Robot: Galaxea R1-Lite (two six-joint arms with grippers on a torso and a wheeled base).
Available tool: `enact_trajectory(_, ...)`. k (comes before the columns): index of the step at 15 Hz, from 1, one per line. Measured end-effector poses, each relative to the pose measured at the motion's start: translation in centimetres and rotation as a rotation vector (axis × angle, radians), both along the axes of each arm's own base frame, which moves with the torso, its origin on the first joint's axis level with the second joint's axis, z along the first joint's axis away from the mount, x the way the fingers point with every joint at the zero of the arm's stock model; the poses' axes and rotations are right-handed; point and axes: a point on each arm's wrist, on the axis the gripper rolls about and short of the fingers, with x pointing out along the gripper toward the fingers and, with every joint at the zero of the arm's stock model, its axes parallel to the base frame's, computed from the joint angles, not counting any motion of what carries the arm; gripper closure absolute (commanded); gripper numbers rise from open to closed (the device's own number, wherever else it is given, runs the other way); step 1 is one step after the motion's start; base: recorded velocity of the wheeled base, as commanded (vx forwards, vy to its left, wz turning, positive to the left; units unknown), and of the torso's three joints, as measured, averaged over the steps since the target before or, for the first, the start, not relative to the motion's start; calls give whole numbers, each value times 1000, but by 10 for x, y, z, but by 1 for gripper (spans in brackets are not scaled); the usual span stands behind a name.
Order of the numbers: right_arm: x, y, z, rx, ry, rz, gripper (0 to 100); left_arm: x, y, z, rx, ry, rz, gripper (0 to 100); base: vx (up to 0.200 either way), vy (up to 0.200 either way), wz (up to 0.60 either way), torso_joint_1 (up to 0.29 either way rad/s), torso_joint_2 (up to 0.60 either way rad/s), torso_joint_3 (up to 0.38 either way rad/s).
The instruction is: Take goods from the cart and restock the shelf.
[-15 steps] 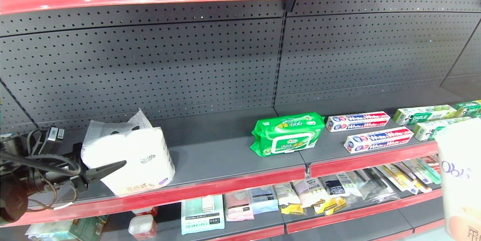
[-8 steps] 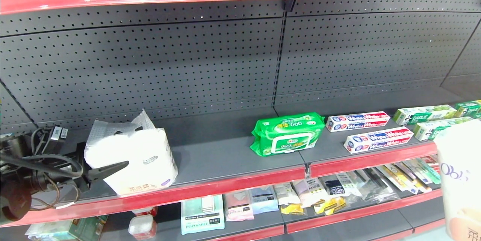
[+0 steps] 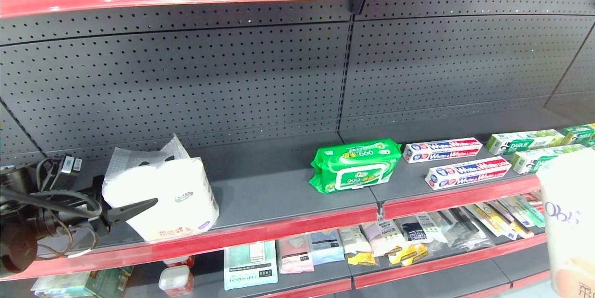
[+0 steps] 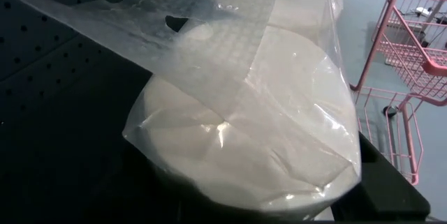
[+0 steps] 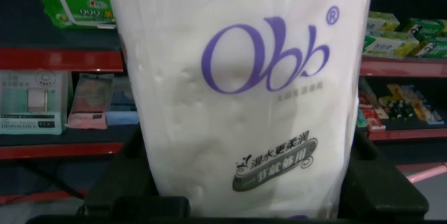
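Observation:
A white roll-paper pack (image 3: 172,200) in clear plastic stands on the grey shelf (image 3: 279,195) at its left end, near the red front lip. My left gripper (image 3: 125,195) is shut on it, one dark finger (image 3: 135,207) across its front. In the left wrist view the same pack (image 4: 265,126) sits between the jaws of my left gripper (image 4: 258,203). A second roll-paper pack (image 3: 567,223) with purple print hangs at the far right, in front of the shelf. My right gripper (image 5: 251,182) is shut on this pack (image 5: 244,91).
A green wipes pack (image 3: 355,164) lies mid-shelf, with toothpaste boxes (image 3: 467,172) to its right. Bare shelf lies between the left pack and the wipes. The lower shelf (image 3: 302,284) holds small packets. A pink cart (image 4: 419,49) stands beyond the left pack in the left wrist view.
The left gripper and its pack have hardly moved on the shelf. The right pack has hardly moved.

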Motion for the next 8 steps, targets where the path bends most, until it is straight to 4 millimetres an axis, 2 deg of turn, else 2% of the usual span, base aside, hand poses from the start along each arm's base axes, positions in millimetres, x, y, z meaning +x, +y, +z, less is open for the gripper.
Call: enact_trajectory(8,0,0,-1,0,4,0,100,3,3,3,4,-36,-23,100,0,0,0,0,0,0)
